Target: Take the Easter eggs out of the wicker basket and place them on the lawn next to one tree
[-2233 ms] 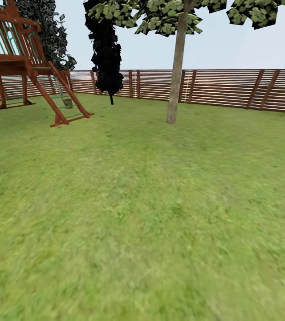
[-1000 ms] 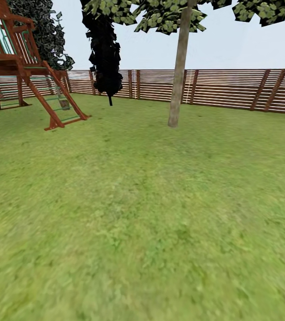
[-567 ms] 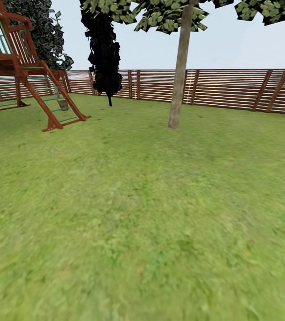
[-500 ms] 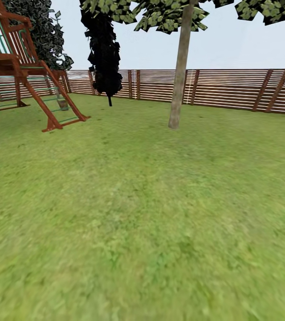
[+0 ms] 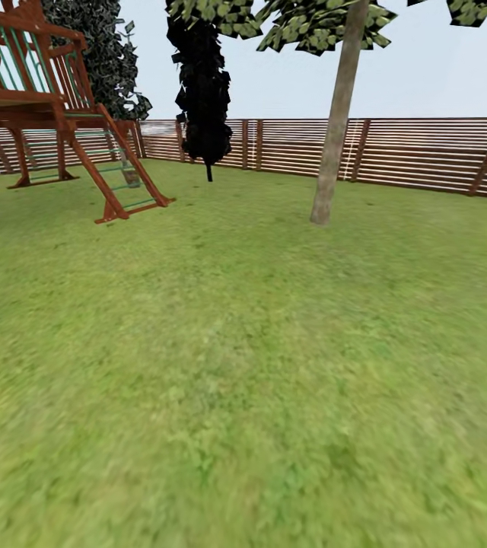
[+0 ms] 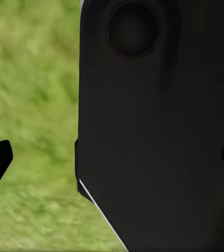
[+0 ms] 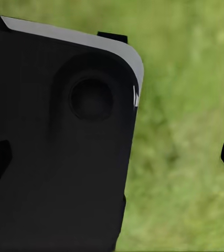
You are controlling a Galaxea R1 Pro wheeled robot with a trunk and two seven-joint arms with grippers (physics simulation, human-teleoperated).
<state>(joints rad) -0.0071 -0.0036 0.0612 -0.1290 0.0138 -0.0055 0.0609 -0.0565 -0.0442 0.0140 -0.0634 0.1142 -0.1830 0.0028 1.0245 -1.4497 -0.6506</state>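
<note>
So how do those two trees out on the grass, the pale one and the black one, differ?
The pale tree has a thick, slightly leaning grey-beige trunk; the black tree has a thin dark stem. The pale tree's green-mottled leaves spread wide overhead, while the black tree's foliage hangs in a narrow, near-black column. The pale tree stands nearer, the black tree closer to the fence. Both stand on the lawn.

A black rounded body panel (image 7: 64, 157) with a round recess and a pale, perhaps silver, edge.

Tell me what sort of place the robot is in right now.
A fenced back garden, probably a family yard: mottled green lawn, a brown fence of horizontal wooden slats, a reddish wooden play frame with a ladder, and a pale-trunked tree.
</note>
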